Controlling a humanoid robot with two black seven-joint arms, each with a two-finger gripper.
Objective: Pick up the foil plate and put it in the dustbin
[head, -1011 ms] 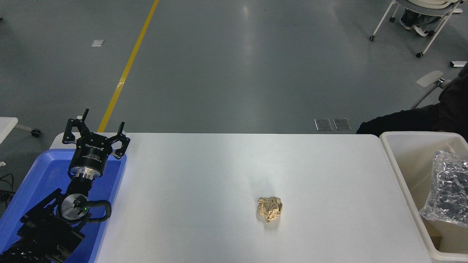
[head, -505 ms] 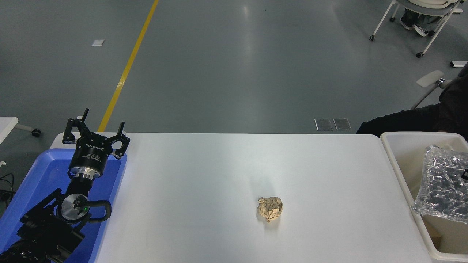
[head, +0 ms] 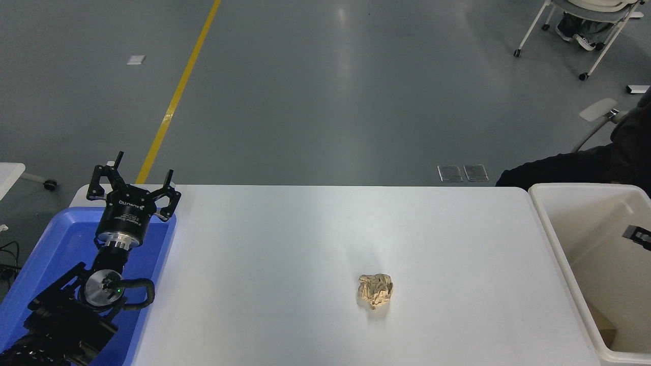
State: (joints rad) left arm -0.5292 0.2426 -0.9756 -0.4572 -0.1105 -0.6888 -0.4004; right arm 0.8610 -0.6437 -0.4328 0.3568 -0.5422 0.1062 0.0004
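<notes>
The dustbin (head: 552, 239), a cream-white tub, stands at the table's right end. The foil plate is not visible anywhere in this frame. Of my right gripper only a small black part (head: 638, 236) shows at the picture's right edge, above the dustbin's inside; nothing shows in it here. My left gripper (head: 133, 178) is parked open and empty at the lower left, over the blue tray (head: 56, 244).
A small tan crumpled paper ball (head: 375, 290) lies on the white table (head: 305, 239), right of its middle. A person in dark clothing (head: 585, 162) sits behind the table's far right corner, close to the dustbin. A wheeled chair (head: 585, 25) stands on the floor beyond.
The foil plate, held over the dustbin at the right edge, shifted left and up, then vanished from view. Only a black gripper part shows there now. The left arm has not moved.
</notes>
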